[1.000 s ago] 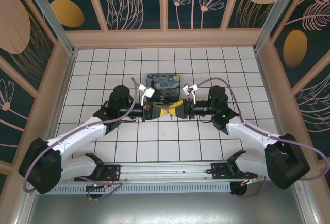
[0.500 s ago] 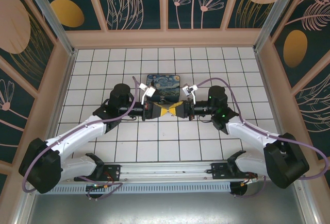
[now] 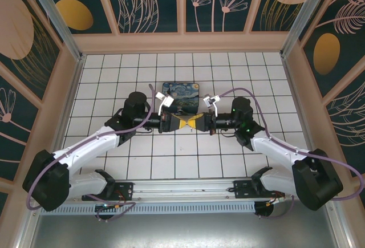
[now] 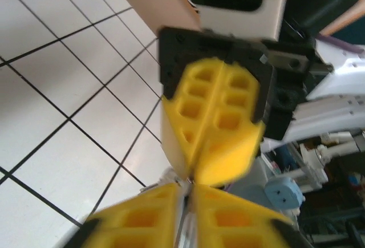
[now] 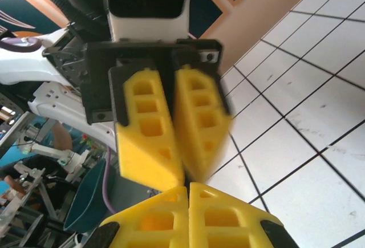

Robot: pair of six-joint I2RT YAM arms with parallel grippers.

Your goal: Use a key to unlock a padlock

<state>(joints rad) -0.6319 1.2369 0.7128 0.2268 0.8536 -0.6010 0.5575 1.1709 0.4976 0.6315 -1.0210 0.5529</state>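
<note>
My two grippers meet tip to tip above the tiles, the left gripper [image 3: 178,124] pointing right and the right gripper [image 3: 193,124] pointing left. In the left wrist view my left gripper [image 4: 188,190] has its yellow fingers slightly parted. A thin grey metal piece [image 4: 185,227] lies in the gap, and I cannot tell whether it is the key or part of the padlock. The right gripper [image 4: 194,175] presses its fingers together at that same spot. The right wrist view shows the right gripper [image 5: 188,188] shut, facing the left gripper [image 5: 183,173], whose fingers stand a little apart.
The blue-and-yellow swirl-painted box [image 3: 181,100] lies flat on the tiles just behind the meeting grippers. White tiled floor [image 3: 188,159] stretches in front of them. Wooden walls [image 3: 182,41] close the space at the back and on both sides.
The right gripper's jaws have closed. The left gripper's jaws have parted a little. Both grippers stay tip to tip in front of the box.
</note>
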